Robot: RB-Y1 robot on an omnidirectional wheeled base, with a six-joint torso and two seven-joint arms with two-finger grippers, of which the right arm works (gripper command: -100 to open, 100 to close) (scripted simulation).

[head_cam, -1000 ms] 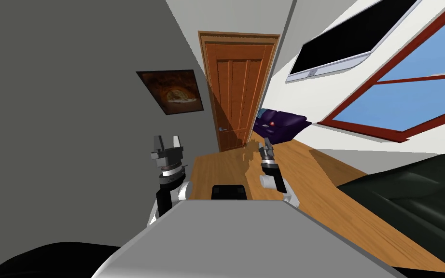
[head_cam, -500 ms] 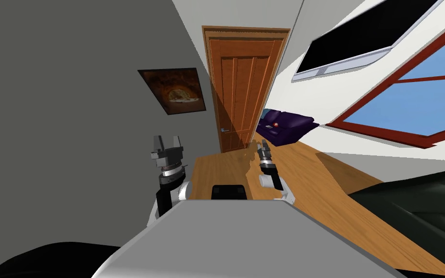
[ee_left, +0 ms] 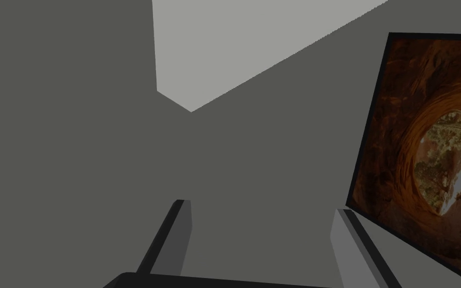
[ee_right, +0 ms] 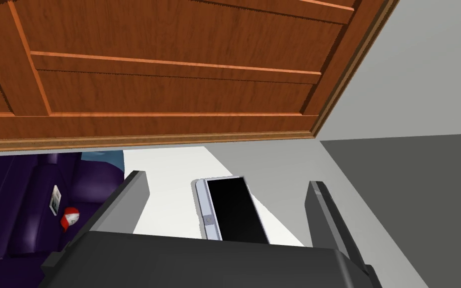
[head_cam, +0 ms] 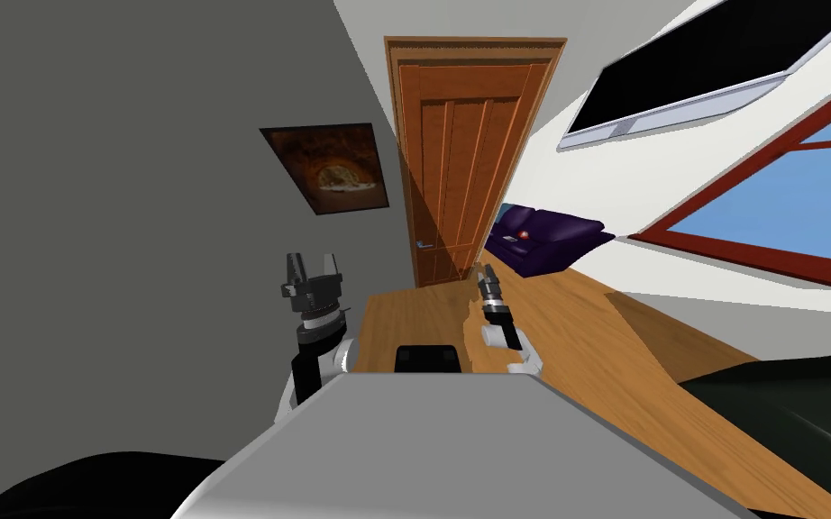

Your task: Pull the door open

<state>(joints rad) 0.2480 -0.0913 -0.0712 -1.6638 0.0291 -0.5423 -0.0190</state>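
A brown panelled wooden door stands shut in its frame ahead of me, with a small metal handle low on its left side. The door also spans the right wrist view beyond the fingers. My right gripper is raised in front of the door's lower part, still short of it, open with nothing between its fingers. My left gripper is held up by the grey wall to the left, open and empty, with its fingers apart.
A framed picture hangs on the grey wall left of the door. A purple sofa sits right of the door, below a wall-mounted black screen. A red-framed window is at the right, and a dark sofa is near me on the wooden floor.
I have moved closer to the door, which looks larger and nearer. The right gripper has stretched a little further toward it. The left arm keeps its pose.
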